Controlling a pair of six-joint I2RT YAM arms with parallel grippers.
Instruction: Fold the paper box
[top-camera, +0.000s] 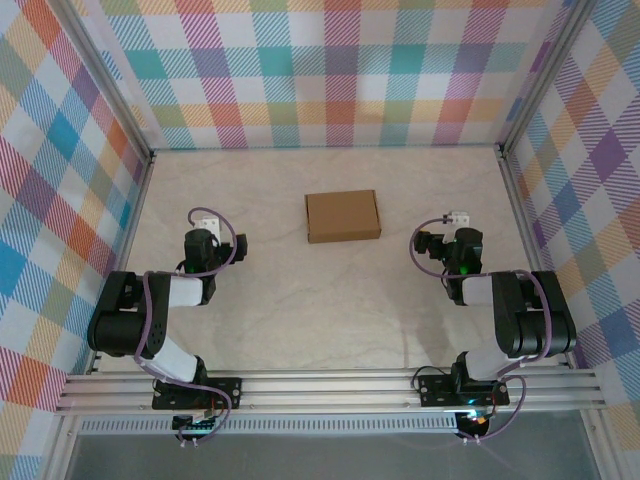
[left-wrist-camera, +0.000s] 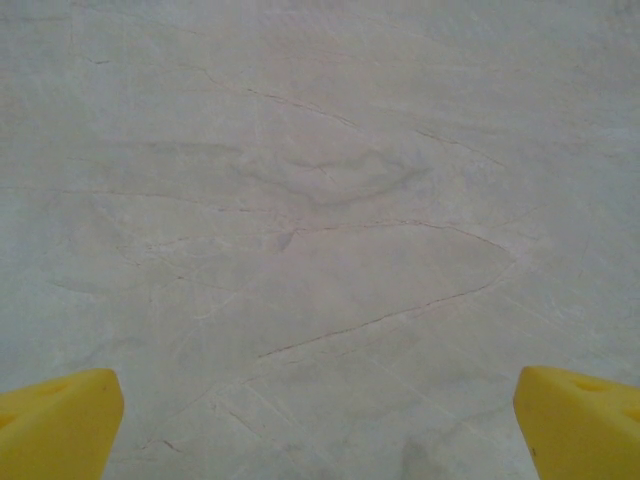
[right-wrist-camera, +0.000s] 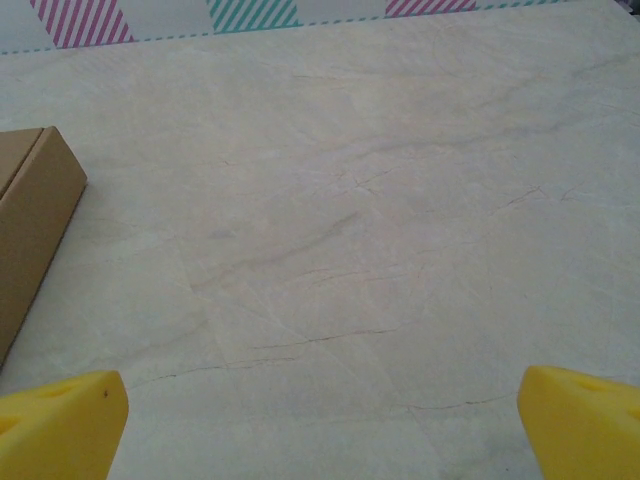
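Both arms hover over a pale marbled table (top-camera: 330, 320) with the paper box (top-camera: 343, 216) lying flat between them. It sits off to the right of the left gripper (top-camera: 207, 216) and off to the left of the right gripper (top-camera: 458, 218), well apart from both. From above the box reads as a closed brown block with no flap standing up. Whether its last tab is tucked home cannot be told from here.

The left gripper's jaws stand fully wide. Its yellow fingers (left-wrist-camera: 60, 425) frame nothing but bare tabletop, and they hold and touch nothing. The right gripper is spread just as wide and equally empty. One corner of the box (right-wrist-camera: 30, 230) lies ahead of it and to its left, clear of its fingers (right-wrist-camera: 60, 425).

Judging by the shape, the folding looks all but finished, and what may remain is a check or a final press on the lid. To do that well, each gripper would swing inward toward the box rather than forward. One would steady a short end so the light cardboard cannot skate across the smooth table, while the other bears down gently along the closing edge. Wide jaws suit the approach, but they would need narrowing before any pinch on a thin flap. Pushing from one side alone would probably just slide the box away.
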